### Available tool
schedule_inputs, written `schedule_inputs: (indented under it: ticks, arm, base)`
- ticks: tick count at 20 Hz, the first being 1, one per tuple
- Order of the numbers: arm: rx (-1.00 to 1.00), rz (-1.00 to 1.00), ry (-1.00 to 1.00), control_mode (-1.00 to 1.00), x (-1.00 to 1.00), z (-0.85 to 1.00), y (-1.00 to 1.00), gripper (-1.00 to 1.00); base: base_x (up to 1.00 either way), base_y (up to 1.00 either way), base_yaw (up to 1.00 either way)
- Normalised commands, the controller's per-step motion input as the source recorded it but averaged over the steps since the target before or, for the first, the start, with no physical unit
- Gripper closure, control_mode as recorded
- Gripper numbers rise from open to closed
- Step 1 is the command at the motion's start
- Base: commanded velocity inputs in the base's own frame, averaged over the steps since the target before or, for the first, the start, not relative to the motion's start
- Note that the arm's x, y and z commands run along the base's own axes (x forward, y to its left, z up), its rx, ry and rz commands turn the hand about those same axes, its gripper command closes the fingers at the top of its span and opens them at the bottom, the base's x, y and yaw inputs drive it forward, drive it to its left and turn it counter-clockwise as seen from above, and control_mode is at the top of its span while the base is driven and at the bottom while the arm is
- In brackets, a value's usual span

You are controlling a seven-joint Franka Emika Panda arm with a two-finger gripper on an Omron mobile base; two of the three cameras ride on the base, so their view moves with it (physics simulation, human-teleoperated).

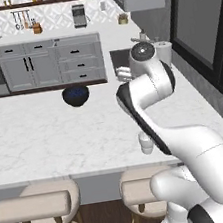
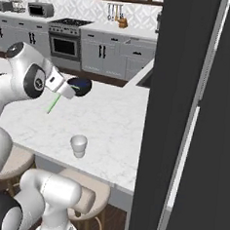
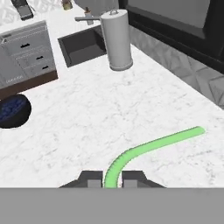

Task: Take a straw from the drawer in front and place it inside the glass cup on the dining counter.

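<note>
Straw, thin and light green, is pinched at one end between the two dark fingertips of the end effector, which is clenched on it; in the hand view it looks bent, curving away above the white marble tabletop. In the right base view the straw slants downward from the end effector, held in the air above the tabletop and apart from the glass cup. That cup stands upright near the tabletop's stool-side edge, closer to the robot than the straw. A dark blue bowl sits farther back from the cup, beyond the end effector. A white paper-towel roll stands upright beside the sink, well apart from the cup.
</note>
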Motion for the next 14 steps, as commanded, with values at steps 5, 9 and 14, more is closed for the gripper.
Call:
schedule_inputs:
  ticks: [5,9,14]
  arm:
    - [-0.27,-0.34,-0.32,-1.00,0.08,-0.42,0.05,1.00]
    - [-0.28,-0.24,-0.22,-1.00,0.00,-0.46,0.00,1.00]
    - [-0.22,-0.18,-0.21,-1.00,-0.17,-0.10,0.00,1.00]
  base:
    - [0.00,0.00,0.00]
    - [0.00,0.00,0.00]
    - [0.00,0.00,0.00]
